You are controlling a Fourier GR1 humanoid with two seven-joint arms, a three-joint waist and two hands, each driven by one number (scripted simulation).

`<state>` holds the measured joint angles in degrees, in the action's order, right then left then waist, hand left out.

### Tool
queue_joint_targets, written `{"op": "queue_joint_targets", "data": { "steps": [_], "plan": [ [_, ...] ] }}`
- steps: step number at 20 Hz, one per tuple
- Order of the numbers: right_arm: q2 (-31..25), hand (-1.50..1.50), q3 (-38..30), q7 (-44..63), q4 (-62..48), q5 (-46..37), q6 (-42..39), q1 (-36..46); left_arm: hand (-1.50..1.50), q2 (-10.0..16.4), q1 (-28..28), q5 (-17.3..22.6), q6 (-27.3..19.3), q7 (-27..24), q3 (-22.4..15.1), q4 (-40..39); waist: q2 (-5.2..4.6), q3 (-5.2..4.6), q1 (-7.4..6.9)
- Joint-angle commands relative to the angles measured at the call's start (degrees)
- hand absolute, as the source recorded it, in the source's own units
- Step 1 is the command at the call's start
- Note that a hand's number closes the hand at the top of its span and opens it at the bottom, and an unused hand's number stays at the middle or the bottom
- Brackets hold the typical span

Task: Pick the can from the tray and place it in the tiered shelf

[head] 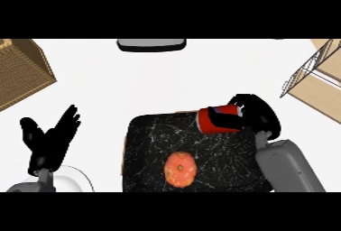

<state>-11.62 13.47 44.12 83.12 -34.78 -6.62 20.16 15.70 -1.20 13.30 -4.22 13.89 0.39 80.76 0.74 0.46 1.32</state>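
Far-left corner of the worktop: wicker basket, no part in this job. Left hand by the left edge, fingers spread and pointing up, holding nothing. It is resting, and I judge it parked there so the other arm has the run of the tray. White plate at the near-left corner, partly hidden by that forearm. Centre, toward the near edge: dark tray, with a tomato lying on its near half, untouched and apart from the can. Can at the tray's far-right corner, red, tipped toward its side with one end facing left. Right hand comes in from the can's right, fingers and thumb curled round its body, so the can sits inside the grasp and sticks out leftward. Cannot tell whether it has cleared the tray's surface. The side-on hold looks suited to carrying it off rightward. Shelf at the far-right corner, wire and pale wood, well apart from the can, beyond and right of the hand. Placing not yet done.
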Motion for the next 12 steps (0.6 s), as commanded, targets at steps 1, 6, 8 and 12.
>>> {"op": "queue_joint_targets", "data": {
  "steps": [1, 6, 8, 12],
  "plan": [
    [-1.8, 1.50, -3.9, 5.4, 6.2, -3.2, 5.3, -3.7, 0.00, -0.2, 1.3, 0.1, 1.0, 1.2, -0.2, -3.3, -0.48, -0.50, 0.10],
    [-3.0, 1.50, -4.6, 13.0, 20.6, -8.8, 6.8, -0.6, 0.00, -0.3, 2.2, -0.2, 1.0, 0.8, -0.2, -1.9, -0.20, -0.55, -0.18],
    [-5.8, 1.50, -5.6, 14.3, 24.6, -11.1, 5.3, 0.5, 0.00, -2.0, 2.0, -1.2, 0.6, -2.1, -0.6, -5.2, -0.34, -0.59, 0.13],
    [-7.5, 1.50, -8.2, 25.7, 33.2, -15.1, -1.4, 7.6, 0.00, -0.8, -1.6, -0.7, 0.1, 1.8, 0.3, -5.0, -0.21, -0.64, 0.44]
  ]
}}
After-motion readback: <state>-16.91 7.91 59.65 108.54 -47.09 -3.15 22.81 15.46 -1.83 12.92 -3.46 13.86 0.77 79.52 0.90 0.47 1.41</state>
